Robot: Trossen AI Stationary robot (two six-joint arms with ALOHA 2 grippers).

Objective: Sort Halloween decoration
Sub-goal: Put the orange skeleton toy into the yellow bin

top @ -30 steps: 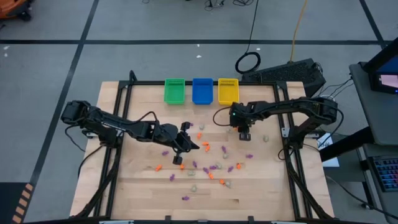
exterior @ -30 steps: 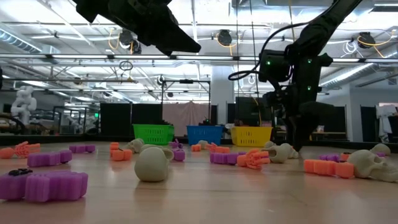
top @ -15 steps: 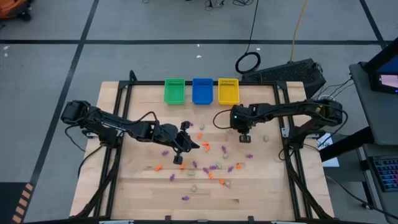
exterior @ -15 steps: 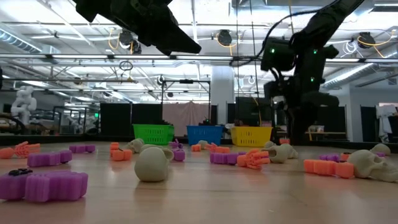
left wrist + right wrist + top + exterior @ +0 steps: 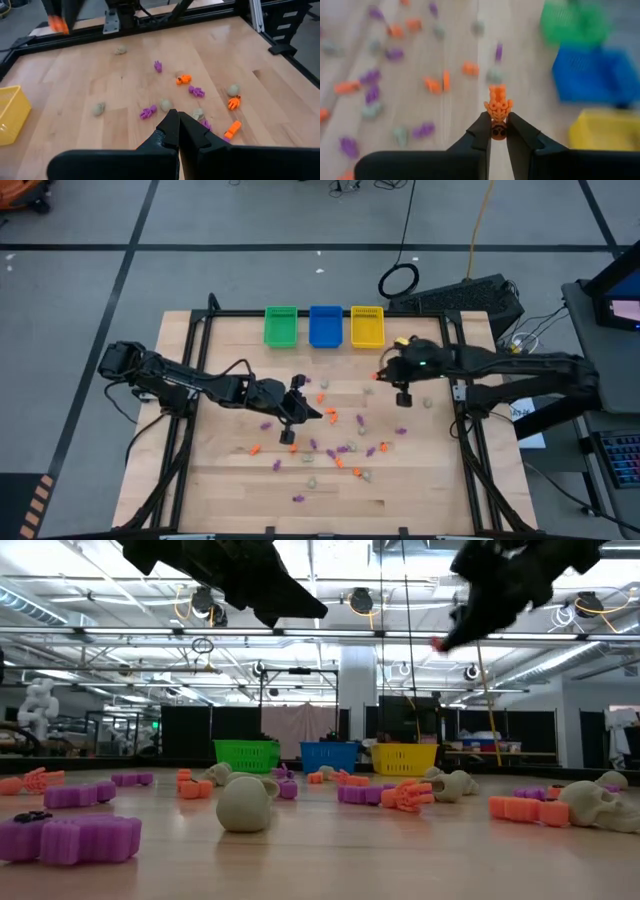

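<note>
A purple trinket (image 5: pixel 72 838) lies closest in the low view, at the near left of the bench (image 5: pixel 220 480), with a pale skull (image 5: pixel 245 803) just behind it toward the middle and an orange piece (image 5: pixel 529 809) beside another skull (image 5: pixel 598 804) at the right. More orange, purple and pale trinkets (image 5: pixel 335 448) lie scattered over the middle of the bench, spread from the front half up toward the bins. The left gripper (image 5: pixel 306 412) hangs above the left edge of this scatter, fingers pressed together and holding nothing; its wrist view shows the closed fingertips (image 5: pixel 176 120) over loose trinkets on the wood. Farther back and to the right, the right gripper (image 5: pixel 379 374) is raised well above the bench, between the scatter and the yellow bin (image 5: pixel 367 326). Its fingers (image 5: pixel 481 131) pinch an orange trinket (image 5: pixel 498 106) at its lower end, the piece standing up beyond the tips; in the low view it shows as a small orange spot (image 5: pixel 437 642) at the tip of the lifted arm. At the far edge of the bench three bins stand in a row, just beside one another: green bin (image 5: pixel 281 326) on the left, blue bin (image 5: pixel 325 326) in the middle, yellow on the right.
</note>
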